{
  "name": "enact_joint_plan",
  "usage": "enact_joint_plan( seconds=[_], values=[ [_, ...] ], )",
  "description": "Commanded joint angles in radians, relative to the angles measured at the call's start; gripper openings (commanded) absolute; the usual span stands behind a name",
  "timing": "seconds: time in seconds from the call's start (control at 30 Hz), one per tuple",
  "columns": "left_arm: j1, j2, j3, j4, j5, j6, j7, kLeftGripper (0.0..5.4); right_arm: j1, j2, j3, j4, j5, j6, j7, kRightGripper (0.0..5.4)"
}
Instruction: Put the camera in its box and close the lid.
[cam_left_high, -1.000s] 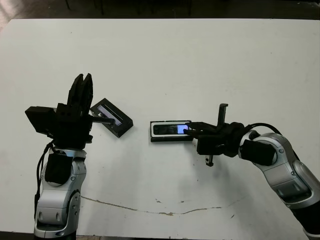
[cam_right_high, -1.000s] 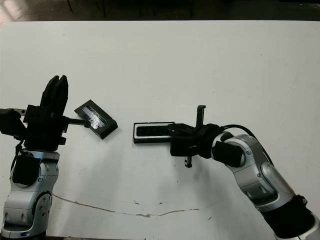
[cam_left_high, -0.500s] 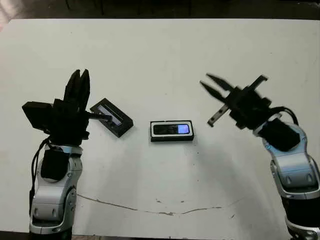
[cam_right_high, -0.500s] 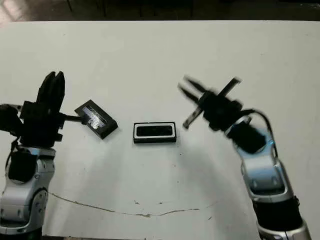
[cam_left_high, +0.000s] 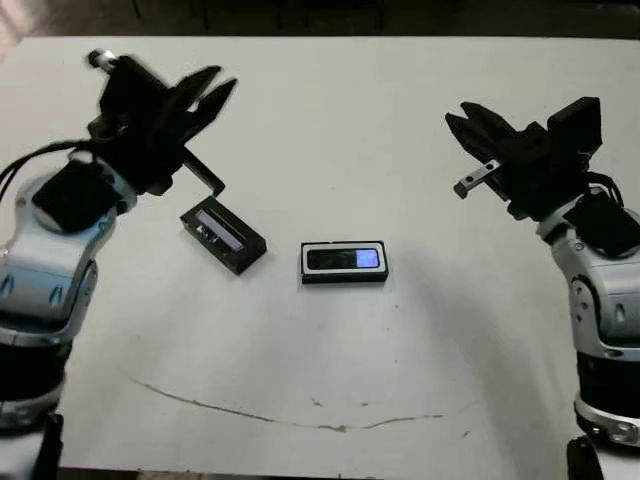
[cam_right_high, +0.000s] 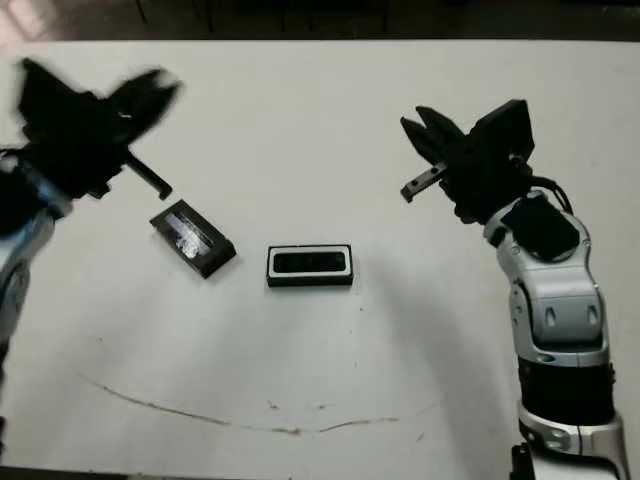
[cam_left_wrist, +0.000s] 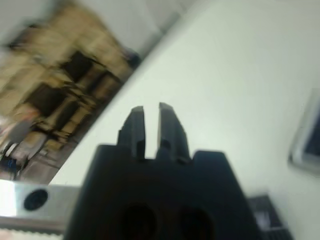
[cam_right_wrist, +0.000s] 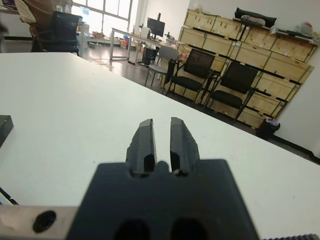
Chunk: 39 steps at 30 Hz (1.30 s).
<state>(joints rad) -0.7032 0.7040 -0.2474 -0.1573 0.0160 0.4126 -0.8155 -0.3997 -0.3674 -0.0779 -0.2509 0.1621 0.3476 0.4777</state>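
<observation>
Now, lid: the lid (cam_left_high: 223, 234) lies flat on the desk (cam_left_high: 330, 120), just below the raised left hand (cam_left_high: 196, 98), long axis running diagonally.
Box: the box (cam_left_high: 344, 262) with the camera (cam_left_high: 343, 259) seated inside sits beside the lid, long axis across the desk.
Left hand: aloft, fingers nearly together, grasping nothing; clearly the nearer one to the lid.
Right hand: the right hand (cam_left_high: 478, 134) is up, well apart from the box, fingers close together, empty.
Next, I'd judge: left hand drops for the lid.

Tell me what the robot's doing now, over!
Both hands up, empty. Left hand, right hand. Camera sits in box. Lid off, lying beside it. Nothing in the way.
</observation>
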Motion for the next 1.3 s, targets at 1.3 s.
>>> enact_joint_plan(
  seconds=[1.3],
  values=[
    [-0.223, -0.188, -0.528, 0.512, 0.458, -0.238, -0.613, 0.0, 0.092, -0.026, 0.089, -0.112, 0.001, 0.119, -0.019, 0.01]
  ],
)
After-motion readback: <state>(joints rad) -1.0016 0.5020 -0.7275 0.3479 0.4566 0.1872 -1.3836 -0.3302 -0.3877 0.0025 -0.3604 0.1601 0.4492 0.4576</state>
